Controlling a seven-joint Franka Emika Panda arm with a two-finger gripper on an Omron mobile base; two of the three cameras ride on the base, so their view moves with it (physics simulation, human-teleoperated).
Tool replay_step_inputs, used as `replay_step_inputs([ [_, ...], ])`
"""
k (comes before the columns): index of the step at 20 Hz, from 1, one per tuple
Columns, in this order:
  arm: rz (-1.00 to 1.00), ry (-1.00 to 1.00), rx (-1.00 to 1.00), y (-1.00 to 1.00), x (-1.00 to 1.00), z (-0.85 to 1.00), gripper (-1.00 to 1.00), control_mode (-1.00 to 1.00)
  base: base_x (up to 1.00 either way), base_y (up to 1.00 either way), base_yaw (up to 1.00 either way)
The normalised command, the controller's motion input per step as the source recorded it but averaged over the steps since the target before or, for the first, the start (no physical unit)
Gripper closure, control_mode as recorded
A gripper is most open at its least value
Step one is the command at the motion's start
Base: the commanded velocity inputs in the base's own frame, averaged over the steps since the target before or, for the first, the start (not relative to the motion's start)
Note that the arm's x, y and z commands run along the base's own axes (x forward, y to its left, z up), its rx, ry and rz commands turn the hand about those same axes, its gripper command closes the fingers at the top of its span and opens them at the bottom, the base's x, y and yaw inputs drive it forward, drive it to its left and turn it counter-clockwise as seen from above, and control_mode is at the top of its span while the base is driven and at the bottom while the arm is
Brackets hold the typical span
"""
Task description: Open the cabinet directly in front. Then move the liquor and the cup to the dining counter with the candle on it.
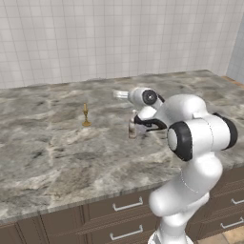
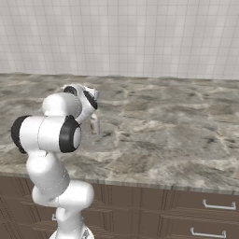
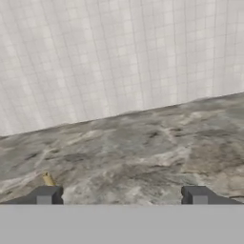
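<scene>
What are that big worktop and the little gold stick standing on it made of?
The dining counter looks like polished stone, probably marble or granite: grey-brown with cloudy veining and a soft sheen. The candle looks like brass or gilded metal, going by its shiny gold colour, though it is too small to be sure.

The white arm (image 1: pixel 190 157) rises from its base, folds at the dark-jointed elbow and reaches forward, low. The wrist is bent so the hand looks out almost level, rolled a little to one side. In the hand view both dark fingers (image 3: pixel 46 195) stand far apart at the bottom edge, one at each side, jaws spread wide with bare space between the tips. The gripper (image 3: pixel 123 196) grasps nothing.
</scene>
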Motion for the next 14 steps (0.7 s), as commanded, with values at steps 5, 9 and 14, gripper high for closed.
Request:
replay_step_inputs([
  [5,-0.18,0.35,0.00,-0.01,-0.23,1.00,-1.00,-1.00,0.00,0.00,0.00],
  [9,-0.24,0.44,0.00,-0.12,-0.41,1.00,-1.00,-1.00,0.00,0.00,0.00],
  [14,-0.13,0.42,0.00,-0.33,-0.79,1.00,-1.00,-1.00,0.00,0.00,0.00],
])
